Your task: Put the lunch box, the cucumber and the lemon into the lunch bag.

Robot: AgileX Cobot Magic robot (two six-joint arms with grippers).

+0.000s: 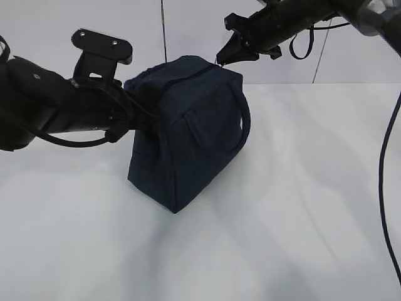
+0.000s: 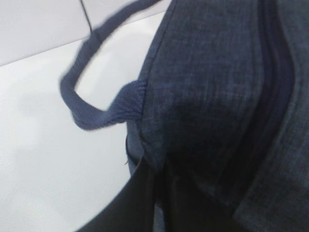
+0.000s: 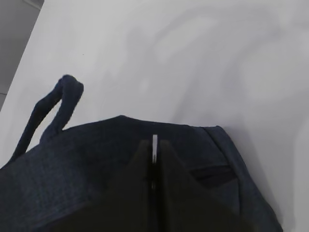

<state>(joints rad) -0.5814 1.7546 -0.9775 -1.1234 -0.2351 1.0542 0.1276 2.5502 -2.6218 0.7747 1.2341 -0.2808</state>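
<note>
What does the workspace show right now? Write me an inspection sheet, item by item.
Surface: white table, bare around the bag.
Job's things: navy lunch bag upright, zipper appears closed; lunch box, cucumber, lemon nothing seen.
Clutter: nothing seen.
Claws: left claw against the bag's left end, grip hidden; right claw shut on the metal zipper pull at the bag's top.
Cables: black cable hanging at right.
Surroundings: plain pale wall.
</note>
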